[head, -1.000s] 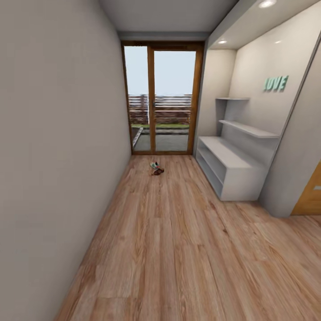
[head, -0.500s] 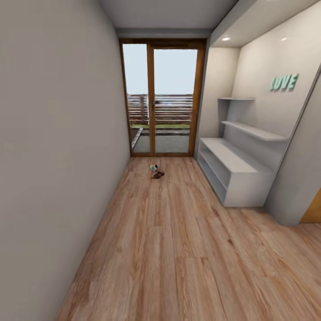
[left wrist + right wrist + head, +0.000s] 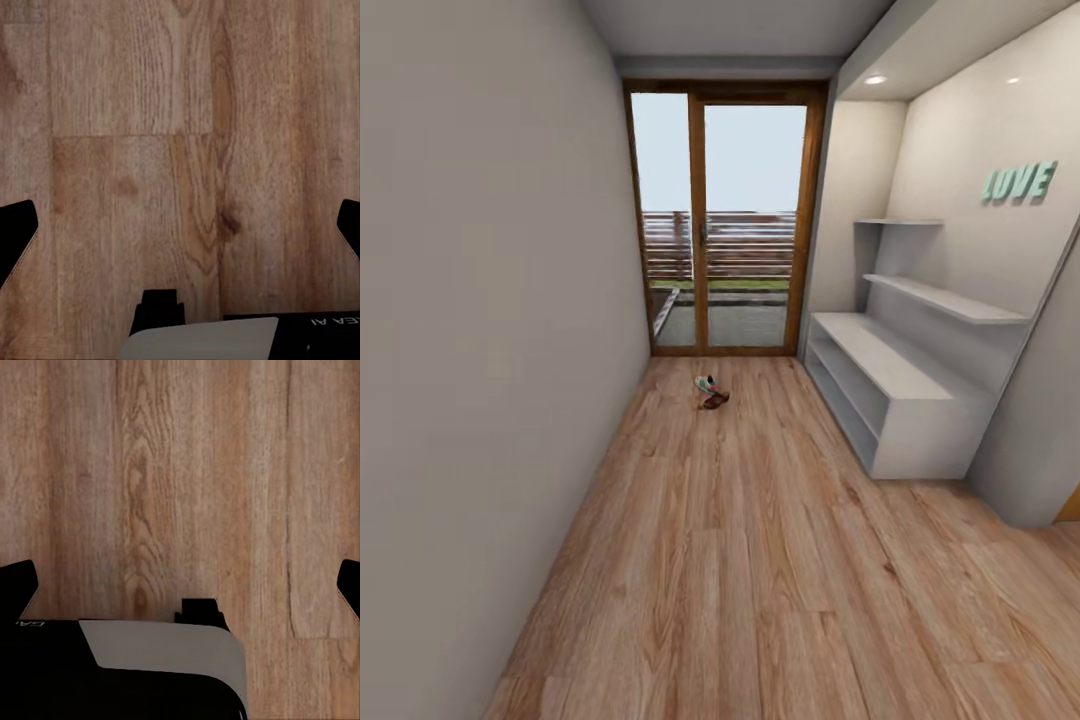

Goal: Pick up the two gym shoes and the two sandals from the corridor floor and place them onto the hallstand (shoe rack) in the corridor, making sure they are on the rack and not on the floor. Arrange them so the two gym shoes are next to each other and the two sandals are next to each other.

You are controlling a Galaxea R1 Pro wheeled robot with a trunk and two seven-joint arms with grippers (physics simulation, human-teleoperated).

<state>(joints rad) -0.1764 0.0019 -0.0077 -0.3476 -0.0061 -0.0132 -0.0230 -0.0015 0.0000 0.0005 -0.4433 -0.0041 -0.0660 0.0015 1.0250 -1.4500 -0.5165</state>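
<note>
The floor is light brown wood-grain plank, with darker knots. The rack is pale grey, under mint-green letters on an off-white wall. The door has an orange-brown frame. By it, the shoes show white-green and dark reddish-brown. Each claw has black fingers.

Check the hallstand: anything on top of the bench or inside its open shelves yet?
Nothing visible on the hallstand: bench top and both wall shelves look bare. The shelf openings look empty, but their far depths are hidden. A small cluster of shoes lies on the corridor floor near the glass doors.
</note>
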